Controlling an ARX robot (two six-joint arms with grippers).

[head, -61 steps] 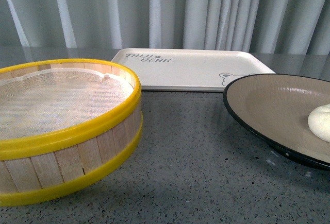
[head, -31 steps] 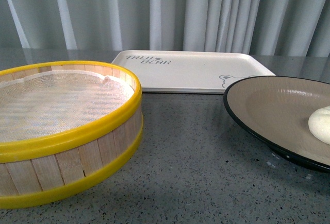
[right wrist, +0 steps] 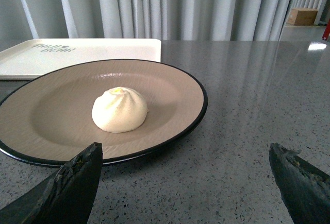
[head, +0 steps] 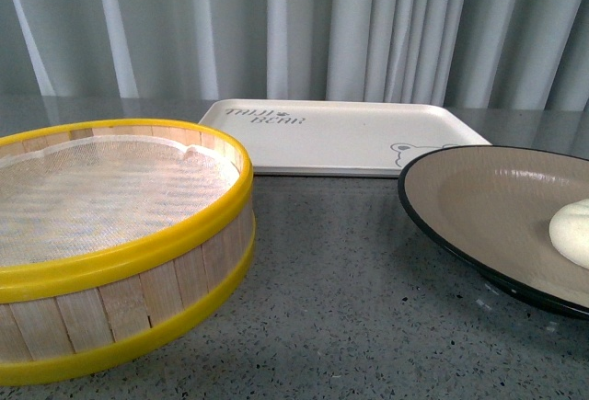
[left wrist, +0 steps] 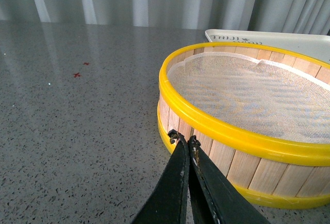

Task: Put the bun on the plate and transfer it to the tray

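On the grey speckled table [head: 368, 299], front view logs three items: yellow-rimmed bamboo steamer [head: 138, 253] at left, white tray [head: 340, 133] at back centre, brown plate [head: 479, 198] w/ black rim at right. Plate is cut off by the right frame edge, so only part of the bun [head: 572, 233] shows there.

Right wrist view gives the whole bun: on the plate's inner surface, approx. central, pleated top up. Same view shows the tray beyond the plate. Left wrist view alone shows small red marks [left wrist: 77, 74] on the table, well apart from the steamer, plus the steamer's white mesh lining at close range.

Hard to make out:
- Tray lettering is too small to read.
- The bear drawing is partly hidden behind the plate rim in front view.
- Whether the plate rim touches the tray: cannot tell.
- Plate's underside is barely visible.

Jaws:
- Left gripper [left wrist: 184, 140]: fingers pressed together, holding nothing, tips just beside the steamer's outer wall. Contact w/ wall cannot be told.
- Right gripper [right wrist: 184, 152]: fingers wide apart, holding nothing, on the near side of the plate. One finger overlaps the plate's rim in the picture, the other is over bare table. Both are apart from the bun.
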